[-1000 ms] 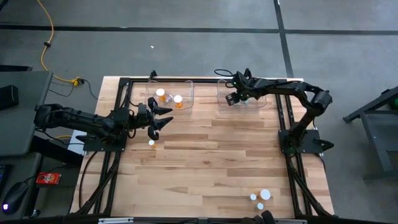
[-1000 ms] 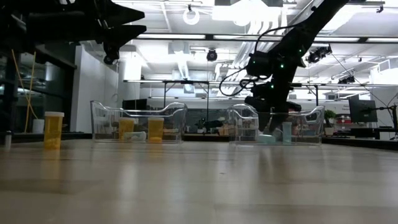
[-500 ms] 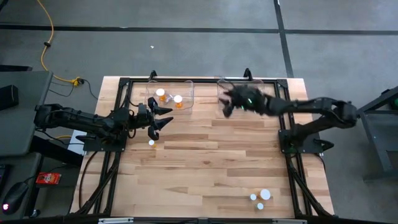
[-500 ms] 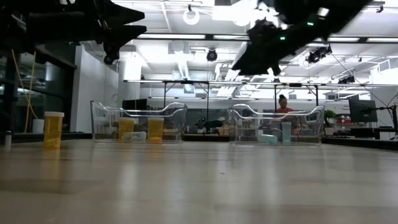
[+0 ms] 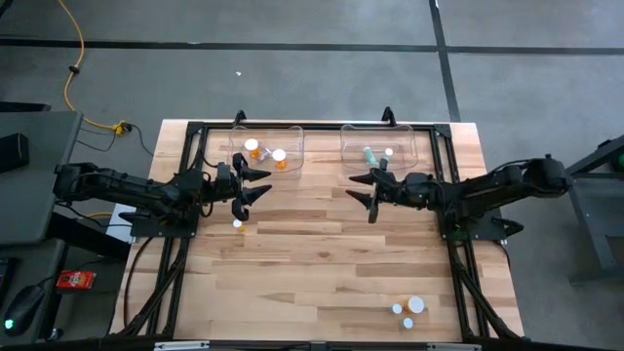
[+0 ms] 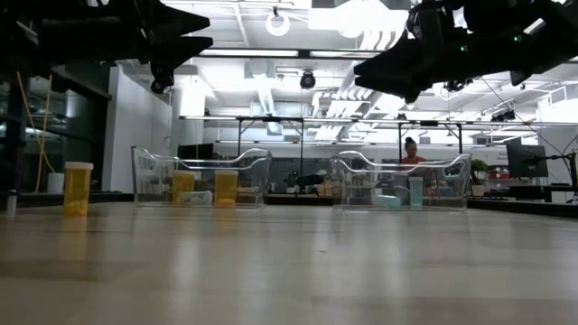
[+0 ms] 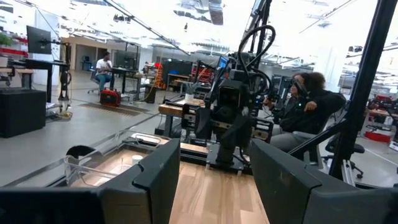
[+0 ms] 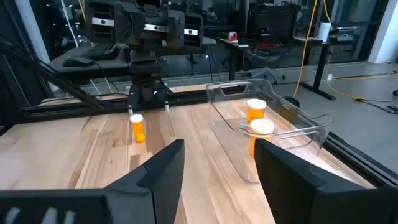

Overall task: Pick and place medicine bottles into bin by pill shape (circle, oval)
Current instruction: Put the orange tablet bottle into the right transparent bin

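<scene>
— Medicine bottles, where do they sit?
— Two orange bottles (image 5: 265, 152) stand in the left clear bin (image 5: 292, 135), one pale bottle lies and another stands in the right clear bin (image 5: 409, 135), one lone orange bottle (image 6: 78, 188) stands on the table (image 5: 322, 253) under the left gripper (image 5: 255, 185), and three white-capped bottles (image 5: 409, 311) cluster at the near right edge.
— And the arms?
— Both hover empty, jaws apart; the right gripper (image 5: 365, 193) hangs before its bin.

Two matte black jointed arms (image 5: 127, 188), looped cables, broad flat fingers (image 8: 155, 171)
</scene>
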Available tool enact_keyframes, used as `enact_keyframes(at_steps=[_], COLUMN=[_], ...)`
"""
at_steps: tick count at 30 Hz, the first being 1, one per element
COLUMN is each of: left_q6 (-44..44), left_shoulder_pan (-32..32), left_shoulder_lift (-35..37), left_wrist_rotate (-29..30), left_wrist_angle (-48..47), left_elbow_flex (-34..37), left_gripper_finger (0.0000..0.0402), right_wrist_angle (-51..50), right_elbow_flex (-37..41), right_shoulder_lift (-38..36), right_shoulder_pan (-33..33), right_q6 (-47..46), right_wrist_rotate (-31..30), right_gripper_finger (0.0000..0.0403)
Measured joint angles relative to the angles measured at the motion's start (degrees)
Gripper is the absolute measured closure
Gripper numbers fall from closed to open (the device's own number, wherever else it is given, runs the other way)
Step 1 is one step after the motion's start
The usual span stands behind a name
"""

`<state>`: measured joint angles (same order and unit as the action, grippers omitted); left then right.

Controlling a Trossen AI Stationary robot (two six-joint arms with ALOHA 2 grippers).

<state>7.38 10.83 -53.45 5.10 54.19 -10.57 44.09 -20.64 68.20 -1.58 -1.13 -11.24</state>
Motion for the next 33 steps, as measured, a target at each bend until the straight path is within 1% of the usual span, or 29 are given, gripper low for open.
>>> enact_keyframes(at_steps=[6,14,16,18,19,21,25,27,28,30,33], left_q6=[-0.09,0.06,0.80,0.49,-0.06,-1.10,-1.78,0.35,1.89,5.79,13.08], left_shoulder_pan=[0.00,-0.10,-0.96,-3.06,-4.58,-8.08,-15.81,-19.26,-20.71,-23.24,-26.02], left_shoulder_lift=[0.00,0.00,0.00,0.00,0.00,0.02,-0.61,-1.42,-1.46,-1.42,-1.42], left_wrist_rotate=[-0.02,-0.15,-0.71,-0.63,0.08,3.78,16.43,21.87,23.56,25.07,25.05], left_wrist_angle=[-0.02,-0.15,-0.35,-4.22,-7.88,-19.19,-47.30,-60.36,-66.20,-75.55,-87.52], left_elbow_flex=[0.00,0.00,-0.06,-1.73,-3.42,-8.02,-18.03,-22.03,-23.49,-25.89,-26.43], left_gripper_finger=[0.0220,0.0220,0.0220,0.0220,0.0220,0.0220,0.0220,0.0219,0.0219,0.0217,0.0204], right_wrist_angle=[-0.07,-0.09,-0.12,-0.12,-0.13,-0.41,-1.08,-1.43,-1.44,-1.59,-1.59], right_elbow_flex=[0.00,-0.02,-0.02,-0.04,-0.04,-0.07,-0.07,-0.07,-0.07,-0.07,-0.07], right_shoulder_lift=[0.00,0.02,0.02,0.02,0.02,0.02,0.04,0.04,0.04,0.04,0.04], right_shoulder_pan=[0.10,0.13,0.13,0.13,0.13,0.13,0.13,0.13,0.13,0.13,0.13], right_q6=[1.45,1.17,1.17,1.17,1.17,1.17,1.17,1.18,1.17,1.17,1.17], right_wrist_rotate=[-0.02,-0.01,0.01,0.01,0.01,0.01,0.17,0.17,0.17,0.17,0.14], right_gripper_finger=[0.0215,0.0215,0.0215,0.0215,0.0215,0.0215,0.0215,0.0215,0.0215,0.0215,0.0215])
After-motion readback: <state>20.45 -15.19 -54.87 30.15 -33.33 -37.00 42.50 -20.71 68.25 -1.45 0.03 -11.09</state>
